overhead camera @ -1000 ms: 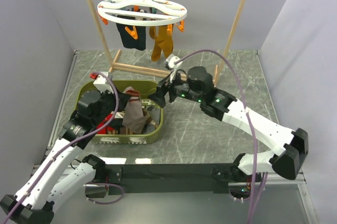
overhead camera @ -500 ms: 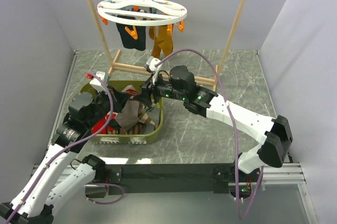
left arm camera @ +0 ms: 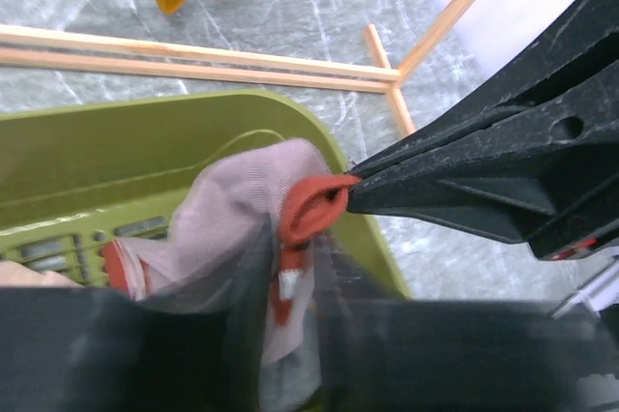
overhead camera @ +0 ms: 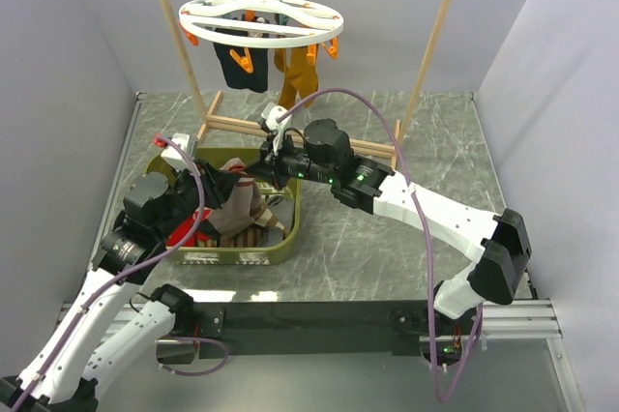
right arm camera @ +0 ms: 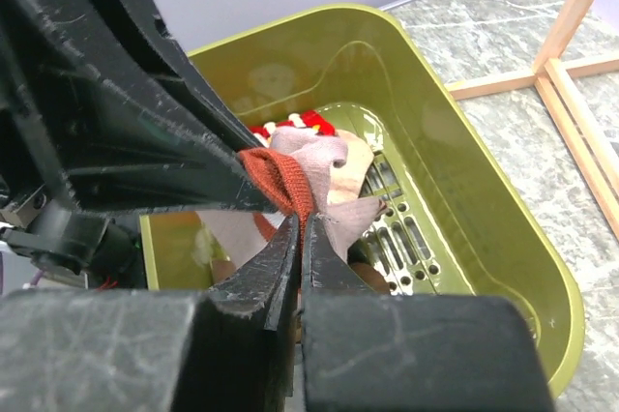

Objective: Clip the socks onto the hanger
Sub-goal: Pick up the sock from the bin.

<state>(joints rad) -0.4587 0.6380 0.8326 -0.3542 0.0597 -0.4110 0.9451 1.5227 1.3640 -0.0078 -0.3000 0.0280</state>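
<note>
Pinching the dark red cuff of the socks (right arm camera: 279, 178) above the green basket (right arm camera: 503, 267), the right gripper (right arm camera: 298, 230) has its fingers pressed together on the fabric. The left gripper (left arm camera: 287, 277) is opening at the same cuff just beside it. From the right gripper's pinch the sock's length hangs down into the basket, and the hanger (overhead camera: 261, 17) lies beyond and above, nearer the right arm.

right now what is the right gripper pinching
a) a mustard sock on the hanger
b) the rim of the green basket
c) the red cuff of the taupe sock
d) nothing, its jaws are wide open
c: the right wrist view shows the right gripper with its jaws shut on the dark red cuff of the taupe sock, held above the green basket.
</note>
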